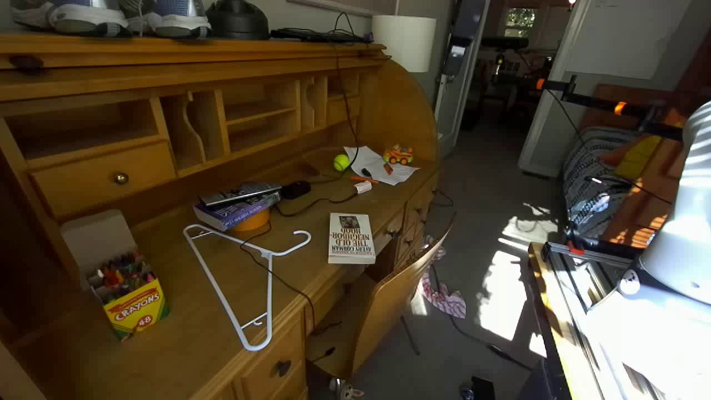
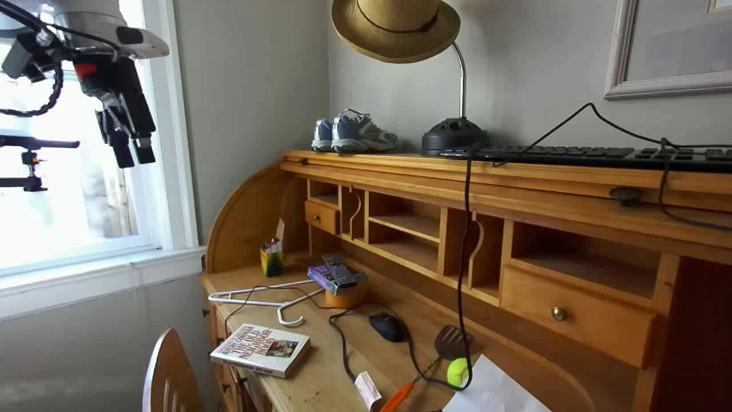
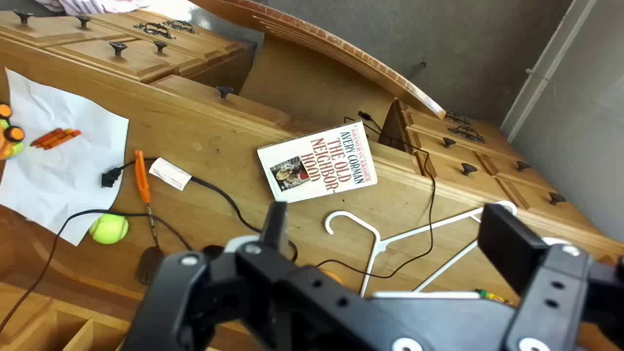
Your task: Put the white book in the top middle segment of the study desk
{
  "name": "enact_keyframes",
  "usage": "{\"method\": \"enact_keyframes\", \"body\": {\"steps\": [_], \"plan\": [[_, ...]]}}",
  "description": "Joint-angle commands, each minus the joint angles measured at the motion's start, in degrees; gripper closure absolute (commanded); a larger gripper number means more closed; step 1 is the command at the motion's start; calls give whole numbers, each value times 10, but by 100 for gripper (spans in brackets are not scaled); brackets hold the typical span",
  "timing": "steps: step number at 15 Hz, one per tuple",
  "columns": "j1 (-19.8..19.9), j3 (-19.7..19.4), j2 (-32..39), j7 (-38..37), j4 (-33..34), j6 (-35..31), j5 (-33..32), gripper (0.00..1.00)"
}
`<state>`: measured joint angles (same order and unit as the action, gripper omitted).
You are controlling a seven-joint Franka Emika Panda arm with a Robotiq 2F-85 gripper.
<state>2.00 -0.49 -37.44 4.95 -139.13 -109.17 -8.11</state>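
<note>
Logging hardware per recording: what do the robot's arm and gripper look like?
The Franka Panda arm is white and rounded, with a round pale badge bearing dark marks. The Robotiq gripper is mostly black, with a red patch near its top, grey links with pale round screw heads, and blocky black jaws. A black cable loops beside it.

White paperback book lies flat, closed, cover up, nr front edge of the honey-brown wooden desk; red-brown & dark caps on cover, sm. pic under title. Desk's top mid. cubby: wide, open-fronted, same wood, up in the back section, well apart from book.
</note>
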Motion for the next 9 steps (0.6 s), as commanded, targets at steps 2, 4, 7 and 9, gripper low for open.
{"method": "enact_keyframes", "body": {"steps": [2,4,7,9], "plan": [[-5,-3,0,-2,1,1,-2,0],[-5,-3,0,-2,1,1,-2,0],[-7,-13,8,9,0,-3,6,0],[-12,-36,17,26,-10,-30,27,0]]}}
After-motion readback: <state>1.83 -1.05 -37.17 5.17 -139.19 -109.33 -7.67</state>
